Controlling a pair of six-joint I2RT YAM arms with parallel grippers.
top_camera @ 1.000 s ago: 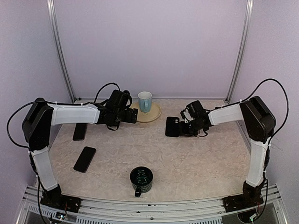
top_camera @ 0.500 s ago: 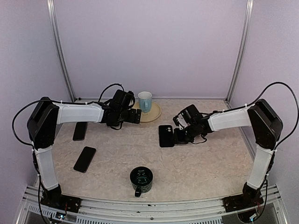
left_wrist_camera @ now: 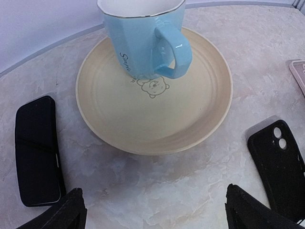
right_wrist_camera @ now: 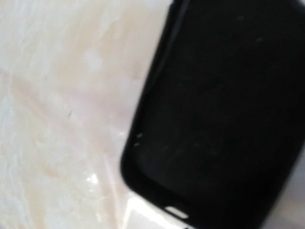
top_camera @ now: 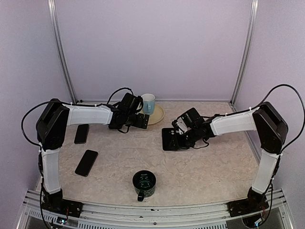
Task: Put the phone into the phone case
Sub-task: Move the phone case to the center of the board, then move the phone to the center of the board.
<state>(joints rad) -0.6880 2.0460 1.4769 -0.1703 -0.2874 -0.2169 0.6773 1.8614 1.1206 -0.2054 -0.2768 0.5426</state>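
Lettering (left_wrist_camera: pixel 125 59) in dark ink runs down the side of the blue cup (left_wrist_camera: pixel 138 43). It starts with a capital S, and the rest is too small to read. Under the cup, the cream plate (left_wrist_camera: pixel 190 124) carries a small printed bear (left_wrist_camera: pixel 152 87). The dark mug (top_camera: pixel 144 183) near the front edge shows a pale pattern inside that I cannot make out.

The black phone case (top_camera: pixel 169 139) lies flat on the marbled surface (top_camera: pixel 214 167), right of centre, with its two camera holes at the far end. The right pincer (top_camera: pixel 179 138) sits at the case's right-hand edge, touching it or all but touching. From above I cannot tell whether its jaws are clamped on the case or standing off it. The right wrist view gives only the case's blurred dark body and one rounded corner against the surface, with the fingers out of frame.

The left pincer (left_wrist_camera: pixel 162 211) hangs low just in front of the plate, jaws spread wide and holding nothing. In its wrist view the case lies to the right, near the plate's rim. A phone-shaped black slab (left_wrist_camera: pixel 37 150) lies to the left, just beside the plate.

Two black phones rest on the left part of the surface, well apart from the case and from both pincers. One (top_camera: pixel 81 134) lies by the left forearm near the wall, the other (top_camera: pixel 86 162) nearer the front.
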